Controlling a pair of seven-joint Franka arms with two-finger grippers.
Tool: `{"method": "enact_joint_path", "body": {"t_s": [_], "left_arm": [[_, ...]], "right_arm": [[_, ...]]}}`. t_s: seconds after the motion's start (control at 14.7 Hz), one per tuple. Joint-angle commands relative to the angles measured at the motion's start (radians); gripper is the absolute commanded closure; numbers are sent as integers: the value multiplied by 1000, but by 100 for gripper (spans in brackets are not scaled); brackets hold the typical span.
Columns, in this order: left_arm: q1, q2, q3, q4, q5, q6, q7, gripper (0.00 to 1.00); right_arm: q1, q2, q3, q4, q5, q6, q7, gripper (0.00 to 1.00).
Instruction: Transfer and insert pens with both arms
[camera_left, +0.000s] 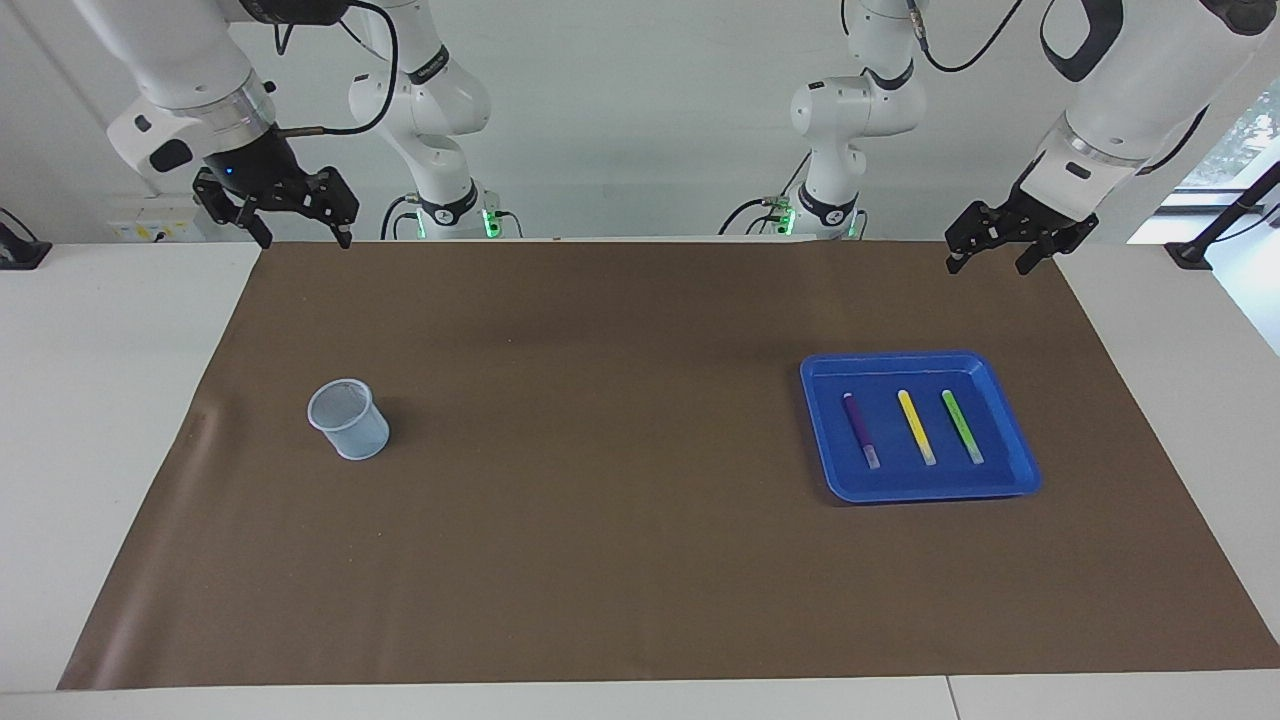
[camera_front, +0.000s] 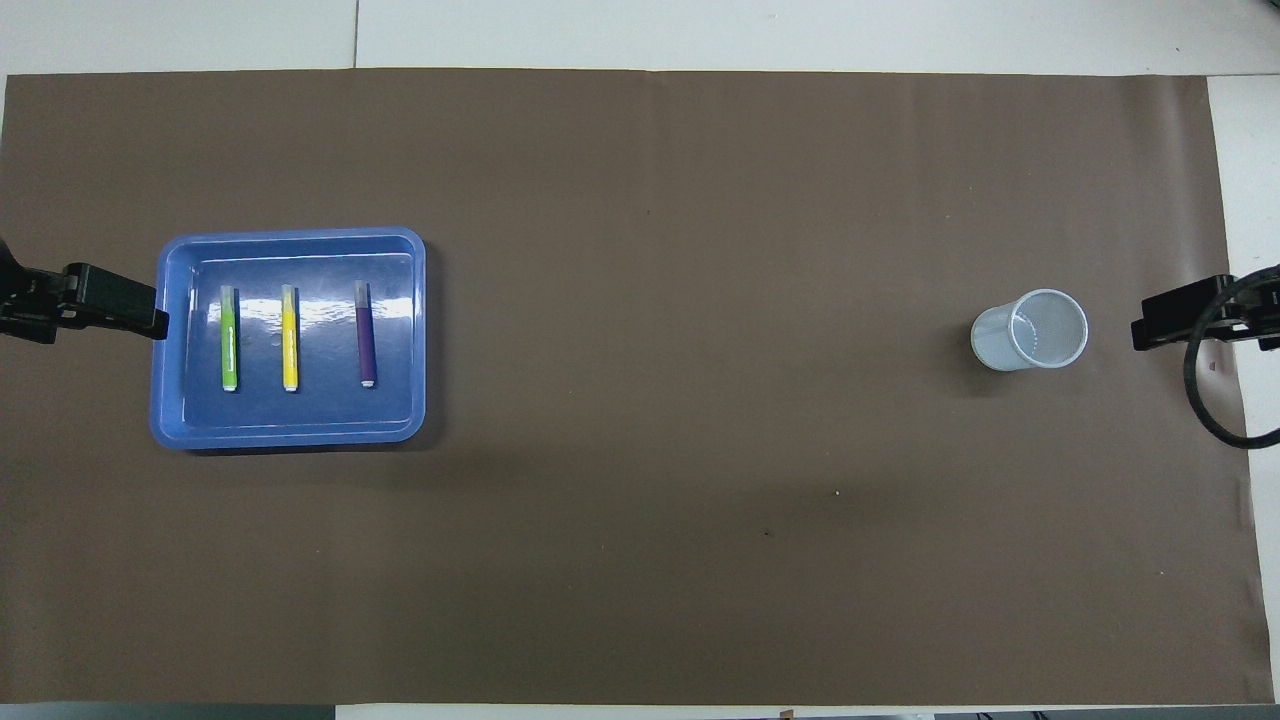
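Three pens lie side by side in a blue tray (camera_left: 826, 472) toward the left arm's end of the table: purple (camera_left: 860, 430), yellow (camera_left: 916, 427) and green (camera_left: 962, 427). The overhead view shows the same tray (camera_front: 300, 436) with the green (camera_front: 229, 338), yellow (camera_front: 289, 338) and purple (camera_front: 366, 334) pens. My left gripper (camera_left: 985, 266) is open and empty, raised over the mat's edge at the left arm's end, by the tray's outer rim. My right gripper (camera_left: 304, 242) is open and empty, raised over the middle of the mat's edge at the right arm's end.
A pale mesh cup (camera_left: 348, 420) stands upright on the brown mat (camera_left: 600, 500) toward the right arm's end and also shows in the overhead view (camera_front: 1030, 330). White table borders the mat on all sides.
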Motion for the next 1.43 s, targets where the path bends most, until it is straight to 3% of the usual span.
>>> {"method": "enact_joint_path", "body": {"t_s": [0.0,0.2,0.68,0.89,1.36], "left_arm": [[-3,-25,1,-24,19,10,5,0],[-2,-33,3,-50,19,19,-3,0],[-48,-30,-8,-305,19,396,-8,0],[-71,73,-8,-328,22,517,-14,0],[-74,192,-8,-447,52,797,-17,5]], "right_arm": [[-14,-6,5,-14,10,19,-29,0],[-13,-6,5,-14,10,17,-29,0],[-4,-19,9,-42,45,11,-33,0],[-34,-23,6,-63,177,17,-31,0],[-42,-63,5,-147,352,32,-25,0]]}}
